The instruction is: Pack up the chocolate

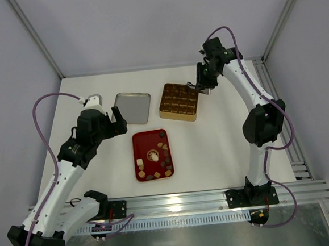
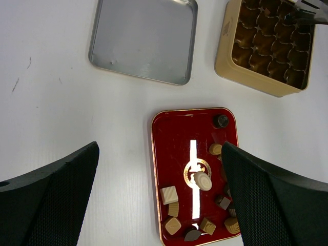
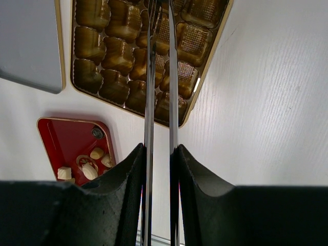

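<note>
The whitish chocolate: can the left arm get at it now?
Probably yes: left fingers hang open near the red tray, nothing covers the whitish chocolate, the right arm holds tweezers over the gold tin.

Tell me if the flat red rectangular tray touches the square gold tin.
Apart. Left wrist view shows bare white table between the flat red tray and the square gold tin.

Top cam overhead, whole table [image 1: 223, 147]; wrist cams closer, downward, sharing red tray [image 2: 177, 143], gold tin [image 2: 224, 61].
</note>
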